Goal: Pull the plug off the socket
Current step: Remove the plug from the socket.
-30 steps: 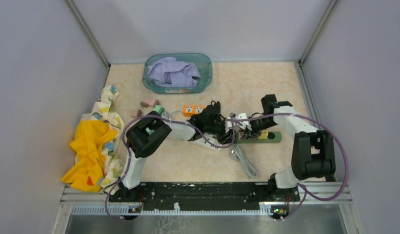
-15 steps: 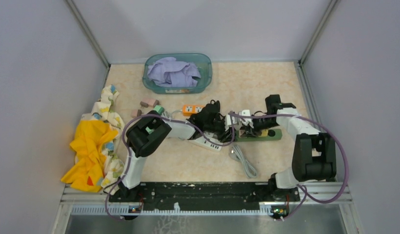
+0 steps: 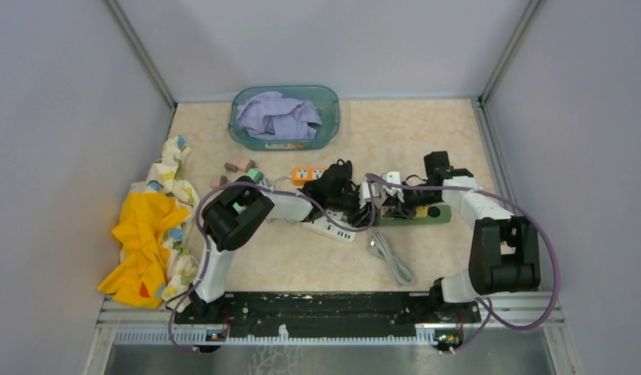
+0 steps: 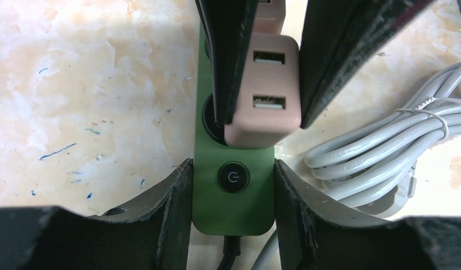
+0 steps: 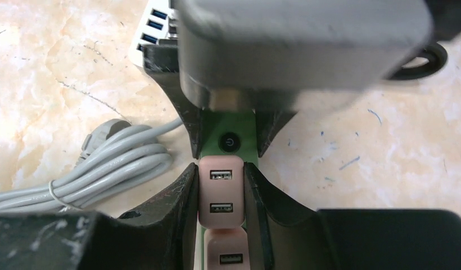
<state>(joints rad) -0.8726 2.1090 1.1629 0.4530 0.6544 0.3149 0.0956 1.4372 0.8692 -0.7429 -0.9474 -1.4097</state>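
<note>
Right gripper [image 5: 220, 171] is clenched on the pink plug [image 5: 220, 194], one finger flat on each long side, USB ports facing up. Left gripper [image 4: 231, 174] is clamped across the green socket strip [image 4: 234, 211] at its end, fingers either side of the power button [image 4: 233, 176] — so the strip is braced and the plug is the only part free to move. Plug sits on the strip just beside that button, between the two grippers. In the left wrist view it looks skewed toward one edge, with a dark round socket [image 4: 210, 118] showing beneath it, but I can't tell whether the pins are clear yet. My read: mid-extraction. To do it well, pull straight up along the pin axis, no twist — a sideways yank would likely bind the pins or drag the strip out of the left grip. Left should hold firm and press the strip down onto the table [image 4: 93, 90] while the right lifts. Watch the second pink adapter [image 5: 225, 259] right next to the plug's far end; a tilt that way could knock it. Coiled grey cable [image 4: 374, 152] lies just beside the strip, apart from both sets of fingers, so it shouldn't interfere. Go slow and check for slip on the smooth plastic.
</note>
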